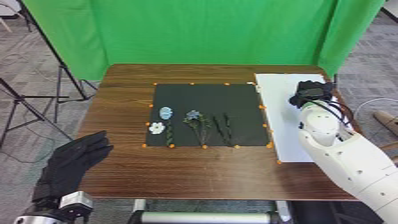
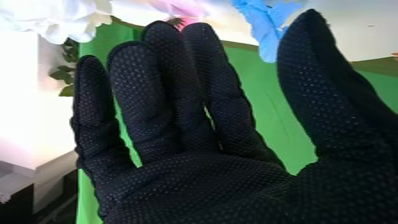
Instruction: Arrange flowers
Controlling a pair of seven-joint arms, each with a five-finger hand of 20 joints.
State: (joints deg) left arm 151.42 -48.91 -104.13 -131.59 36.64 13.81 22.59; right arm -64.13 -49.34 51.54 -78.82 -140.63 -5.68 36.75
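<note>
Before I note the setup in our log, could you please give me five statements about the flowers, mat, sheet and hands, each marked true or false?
1. The white flower lies on the black mat. True.
2. The white sheet lies to the left of the black mat. False: it lies to the right of the mat.
3. The right robot hand is over the white sheet. True.
4. The right robot hand is gripping a stem. False: its fingers are straight and hold nothing.
5. The light blue flower lies close to the white flower. True.
</note>
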